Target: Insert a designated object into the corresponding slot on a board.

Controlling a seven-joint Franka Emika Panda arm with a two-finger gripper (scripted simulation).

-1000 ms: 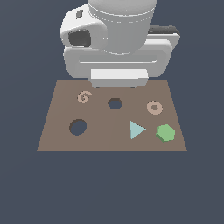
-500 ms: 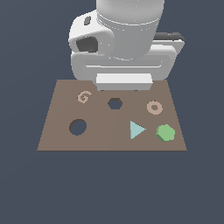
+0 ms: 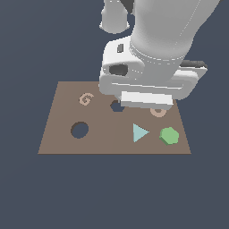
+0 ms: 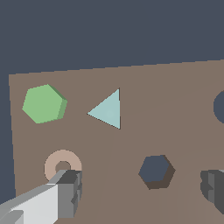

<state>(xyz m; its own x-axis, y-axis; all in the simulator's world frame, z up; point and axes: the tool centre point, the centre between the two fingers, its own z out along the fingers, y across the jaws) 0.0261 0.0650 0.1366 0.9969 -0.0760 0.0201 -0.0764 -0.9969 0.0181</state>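
Observation:
The green hexagonal block (image 3: 169,135) lies flat on the brown board (image 3: 62,138) near its front corner on the exterior view's right; it also shows in the wrist view (image 4: 43,103). The dark hexagonal slot (image 3: 117,106) is partly covered by my hand (image 3: 146,99). In the wrist view the slot (image 4: 155,171) lies between my two fingers (image 4: 65,192). My gripper (image 4: 140,190) is open and empty, above the board, apart from the green block.
A light-blue triangle (image 3: 140,133) lies beside the green block. A tan ring (image 3: 157,112) is half hidden under my hand. A round hole (image 3: 79,130) and a tan "G" mark (image 3: 86,99) are toward the exterior view's left.
My hand has moved toward the exterior view's right and forward over the board, and it now covers part of the slot and the ring. The pieces have not moved.

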